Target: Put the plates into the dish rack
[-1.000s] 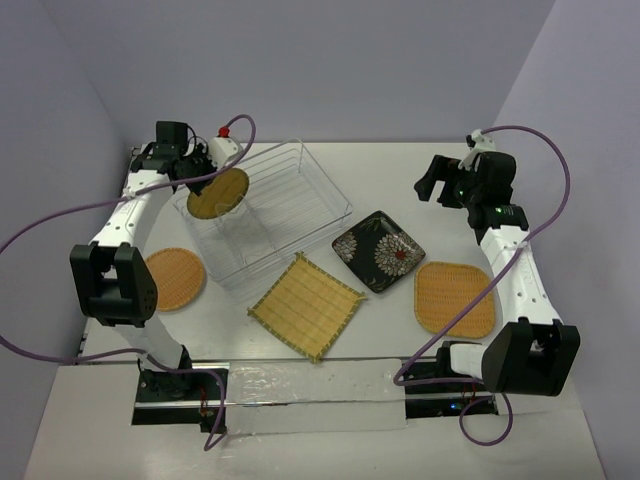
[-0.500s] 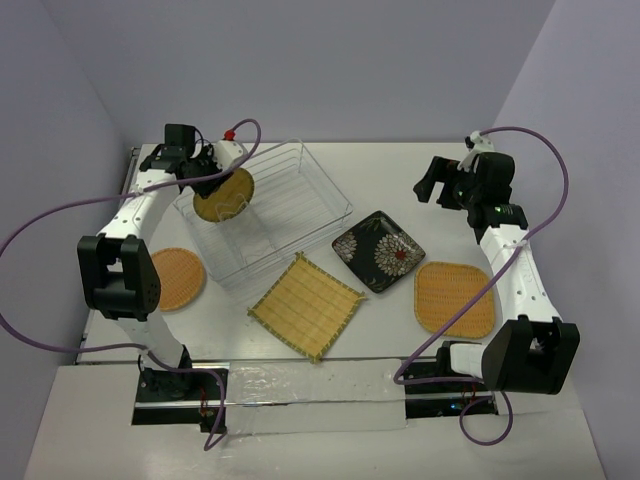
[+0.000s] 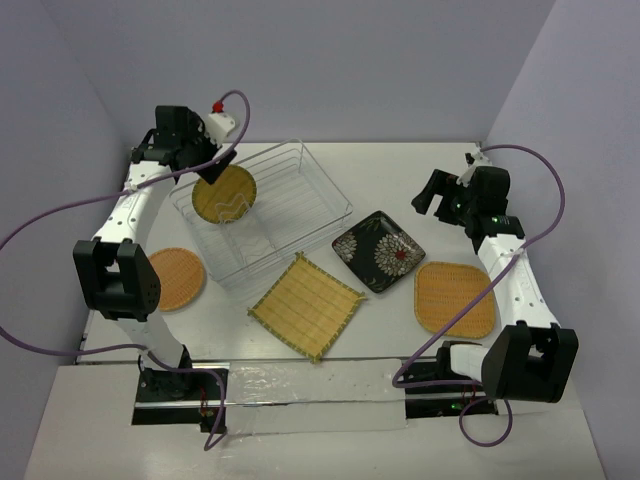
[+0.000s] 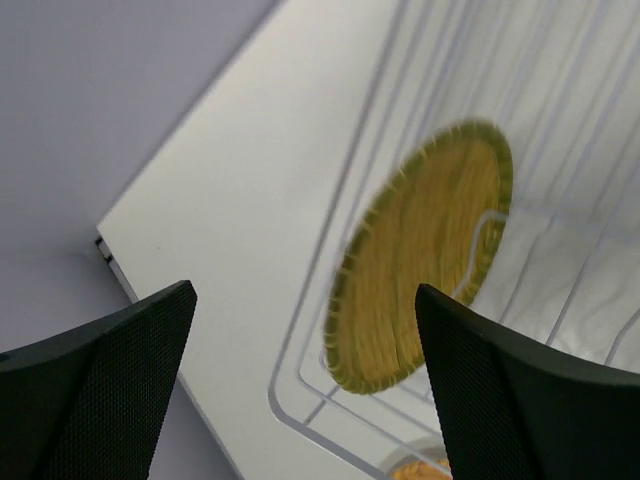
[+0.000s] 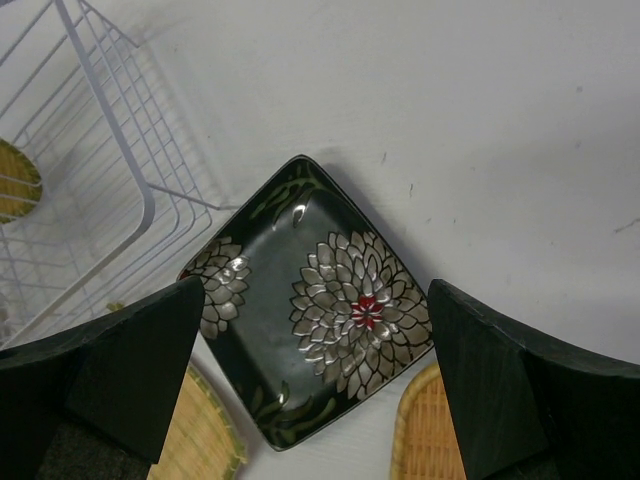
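A: What carries everything here?
B: A white desk (image 3: 440, 170), matte, with a few faint scuffs, under soft, even light.
A: And around it?
B: A plain lavender far wall (image 3: 330, 70), with a left wall (image 3: 40, 150) and a right wall (image 3: 590, 140) of the same colour.

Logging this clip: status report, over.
Left gripper open, above silver-white wire dish rack's edge. Round yellow-green woven plate on edge in slots. Right gripper open over square black flowered plate. Nothing obstructing.
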`<state>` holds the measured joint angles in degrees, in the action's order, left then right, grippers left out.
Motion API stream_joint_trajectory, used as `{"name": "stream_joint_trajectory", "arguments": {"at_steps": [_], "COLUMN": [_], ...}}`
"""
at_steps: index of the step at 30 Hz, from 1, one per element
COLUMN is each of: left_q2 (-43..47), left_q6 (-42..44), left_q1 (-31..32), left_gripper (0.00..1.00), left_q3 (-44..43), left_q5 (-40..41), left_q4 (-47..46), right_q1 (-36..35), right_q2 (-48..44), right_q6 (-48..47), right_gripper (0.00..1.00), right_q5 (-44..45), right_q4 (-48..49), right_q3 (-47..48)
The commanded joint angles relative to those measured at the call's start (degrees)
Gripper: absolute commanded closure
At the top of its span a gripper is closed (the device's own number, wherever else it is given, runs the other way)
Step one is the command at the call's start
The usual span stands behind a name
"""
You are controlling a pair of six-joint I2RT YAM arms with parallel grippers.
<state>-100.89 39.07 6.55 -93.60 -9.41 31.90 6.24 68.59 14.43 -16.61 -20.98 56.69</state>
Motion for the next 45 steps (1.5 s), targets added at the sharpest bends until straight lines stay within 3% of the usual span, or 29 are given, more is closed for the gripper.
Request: {"name": "stream_joint_trajectory", "arguments": {"at_steps": [1,7,12,16,23,28,39,45], "left_q2": [3.6,6.5,12.6,17.0,20.9,23.3,25.6,26.6], "left_q6": [-10.1,-22.2,-36.1,-46.5,-58.8,-60.8,-60.6,-60.0], "left_q1": [0.2,0.6,1.2,1.2,1.4,1.4,1.4,1.4], "left_gripper": [0.01,0.01,0.01,0.01,0.01,0.01,0.01,0.01], "left_q3": [-9.2,-10.0,-1.4,6.5,13.9,18.2,20.2,20.7], "left_q5": [-2.9,-4.1,-7.6,-2.9,2.0,4.0,7.3,7.1], "left_q4": [-5.0,-11.9,-23.3,-29.8,-27.7,-27.7,-26.2,-27.1], "right_q1": [2.2,3.9,-2.3,-5.2,-10.1,-12.6,-13.7,-13.8], "right_q2": [-2.3,-6.2,-8.7,-8.9,-8.4,-4.6,1.3,1.4], "right_q6": [6.5,13.9,17.6,22.3,28.4,31.3,39.0,42.7], "right_gripper": [0.0,0.0,0.0,0.0,0.0,0.02,0.16,0.3], "right_q5": [0.9,-4.1,-2.2,-0.1,5.2,5.1,10.5,16.5], "right_q4": [-0.1,-0.4,-1.1,-1.0,-0.1,4.6,11.9,15.7], "right_q3": [-3.2,-11.3,-17.6,-21.0,-25.1,-26.2,-28.8,-31.0]}}
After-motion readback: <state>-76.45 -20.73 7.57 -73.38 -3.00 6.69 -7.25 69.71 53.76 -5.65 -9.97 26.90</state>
